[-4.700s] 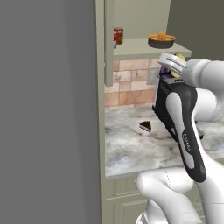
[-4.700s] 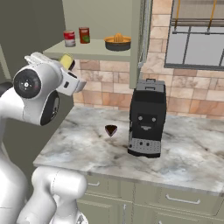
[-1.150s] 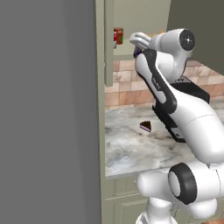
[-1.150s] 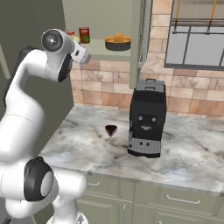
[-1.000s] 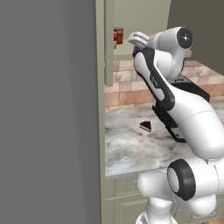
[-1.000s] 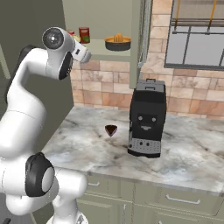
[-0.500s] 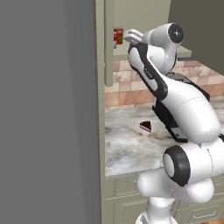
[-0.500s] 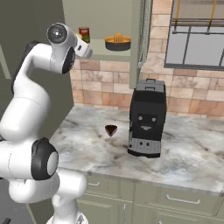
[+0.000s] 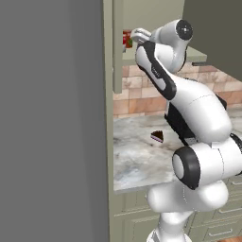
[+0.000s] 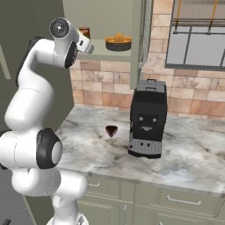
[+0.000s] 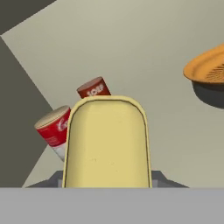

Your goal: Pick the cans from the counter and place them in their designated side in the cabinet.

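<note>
**Kitchen cabinet shelf, tool up at the cans**

Kitchen scene with a marble tabletop (image 10: 184, 154) over pale green drawers, brick backsplash behind. Black coffee machine (image 10: 147, 118) is standing on the tabletop, a dark cake slice (image 10: 111, 130) lying just left of it, apart from it. Pale olive cabinet (image 10: 110, 17) is hanging above, door open, flat shelf showing.

Arm is reaching up to the shelf; tool (image 10: 88, 43) is sitting at the left end of the shelf, by a red can (image 10: 84, 32). Tool is gripping a can with a yellow top (image 11: 106, 142), which is taking up the middle of the hand view; jaws are closed on it, fingertips hidden behind it. Its blue side is not readable from these angles.

Hand view is showing two red soup cans: one (image 11: 55, 129) just left of the held can, another (image 11: 93, 88) farther back, both appearing tilted with the camera. Orange-topped dark dish (image 10: 118, 42) is sitting on the shelf to the right, well apart from the cans.

Left base view is showing the red can (image 9: 126, 38) partly hidden by the cabinet frame and the arm.
</note>
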